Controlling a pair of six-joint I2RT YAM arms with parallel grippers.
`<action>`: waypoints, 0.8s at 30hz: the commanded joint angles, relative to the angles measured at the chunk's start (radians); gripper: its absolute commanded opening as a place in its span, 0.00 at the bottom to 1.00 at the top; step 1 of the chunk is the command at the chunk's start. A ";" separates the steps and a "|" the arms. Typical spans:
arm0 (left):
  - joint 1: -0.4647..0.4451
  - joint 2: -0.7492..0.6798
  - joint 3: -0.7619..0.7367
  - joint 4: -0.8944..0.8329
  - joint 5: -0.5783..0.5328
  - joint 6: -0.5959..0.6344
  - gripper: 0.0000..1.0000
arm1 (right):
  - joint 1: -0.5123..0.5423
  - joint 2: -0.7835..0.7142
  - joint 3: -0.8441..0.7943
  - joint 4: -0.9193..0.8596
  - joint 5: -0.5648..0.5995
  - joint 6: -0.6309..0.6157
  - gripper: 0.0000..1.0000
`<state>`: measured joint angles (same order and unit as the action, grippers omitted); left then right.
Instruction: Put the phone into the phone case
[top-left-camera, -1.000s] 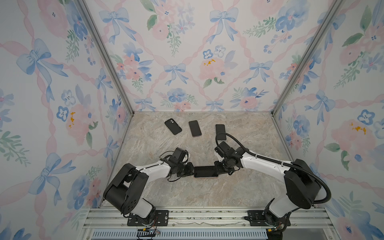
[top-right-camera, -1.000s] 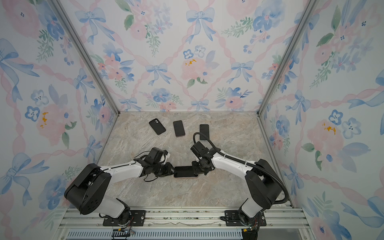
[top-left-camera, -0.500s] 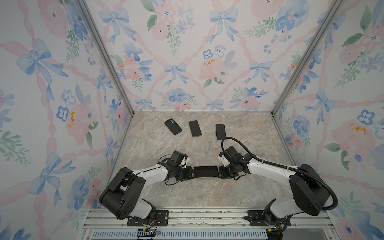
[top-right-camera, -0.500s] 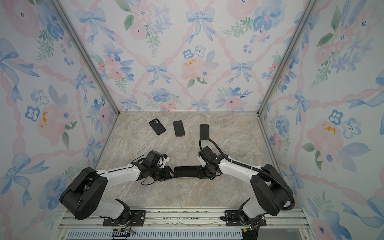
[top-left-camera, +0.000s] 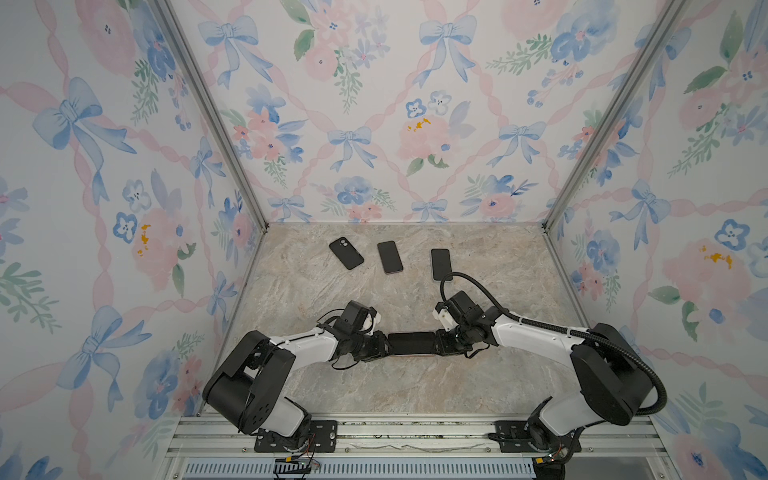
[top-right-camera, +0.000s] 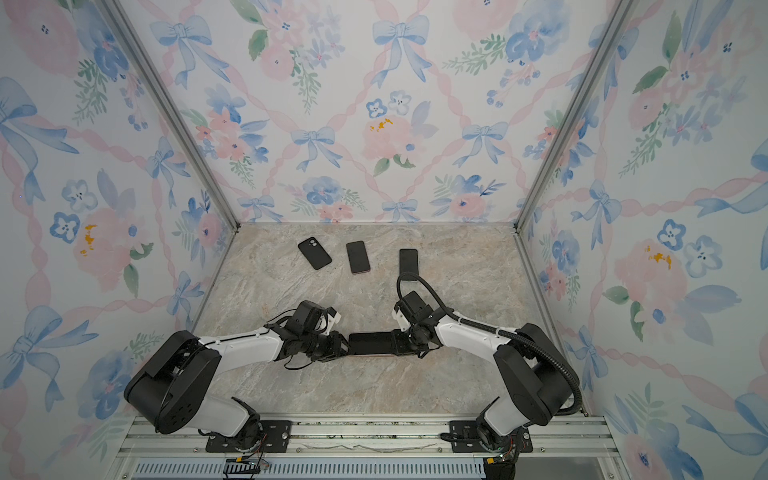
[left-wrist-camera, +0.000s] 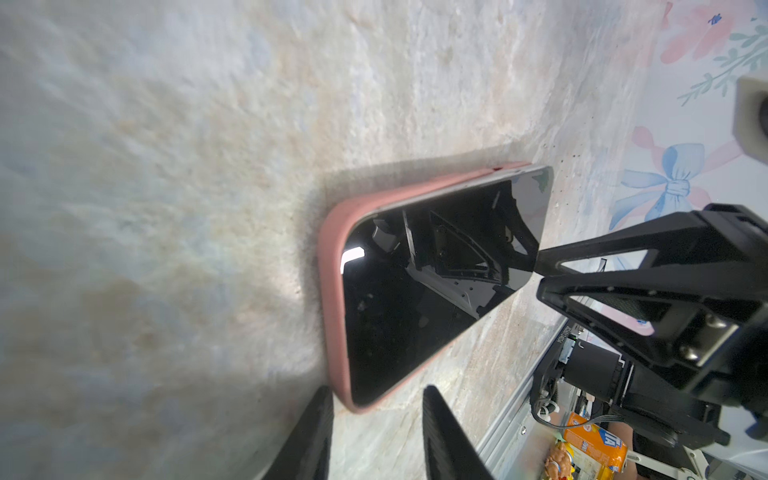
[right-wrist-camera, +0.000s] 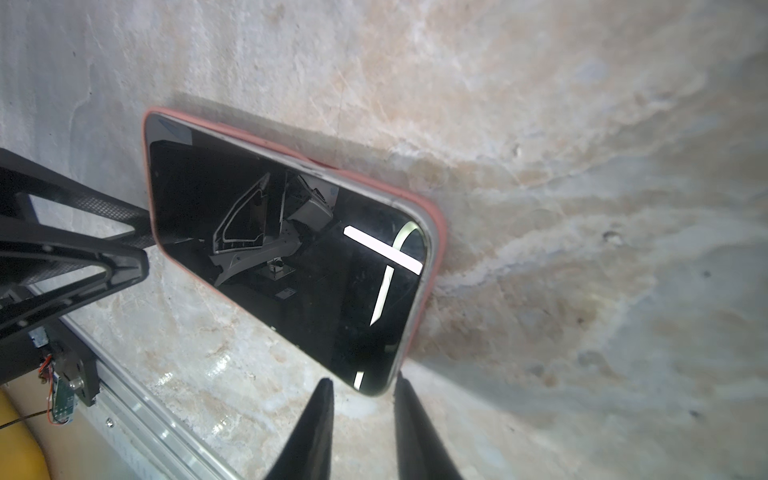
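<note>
Over the last second the right gripper (top-left-camera: 436, 343) has turned only a little. It was already at the phone's right end. It still lies in line with the phone, at the phone's right end, facing the left gripper (top-left-camera: 384, 347) at the phone's left end. The left gripper has hardly moved, and the phone stays where it was on the table (top-left-camera: 374, 390), screen up.

In my judgement the two arms now bracket the phone end to end, ready to push it down into the pink case (left-wrist-camera: 332, 291) beneath it. It looks only partly seated. Along one long side of the phone (right-wrist-camera: 291, 270) a silver rim stands clear of the case lip (right-wrist-camera: 438, 232).

Both wrist views show the jaws narrowly apart, with a corner of the phone's end just ahead of the tips. The gap looks wider than the phone is thick, so neither gripper seems clamped. I cannot tell whether any pad touches the phone.

In both top views the gripper bodies cover the tips, and the case is barely a pale line under the phone. Reflections on the screen hide its surface. Behind the phone lie three dark slabs (top-left-camera: 346, 253) (top-left-camera: 390, 257) (top-left-camera: 440, 264); I cannot tell whether they are phones or cases.
</note>
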<state>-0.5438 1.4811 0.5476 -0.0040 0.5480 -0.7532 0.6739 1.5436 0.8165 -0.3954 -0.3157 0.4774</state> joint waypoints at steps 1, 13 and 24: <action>-0.005 0.021 -0.015 0.023 0.015 -0.009 0.37 | -0.009 0.013 -0.002 -0.003 -0.016 -0.019 0.27; -0.005 0.036 -0.018 0.035 0.017 -0.005 0.34 | -0.002 0.055 0.007 -0.009 -0.016 -0.039 0.21; -0.004 0.044 -0.015 0.044 0.022 0.001 0.33 | 0.034 0.106 0.036 -0.046 0.045 -0.051 0.16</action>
<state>-0.5426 1.4963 0.5468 0.0174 0.5564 -0.7639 0.6769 1.5917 0.8539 -0.4469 -0.3092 0.4515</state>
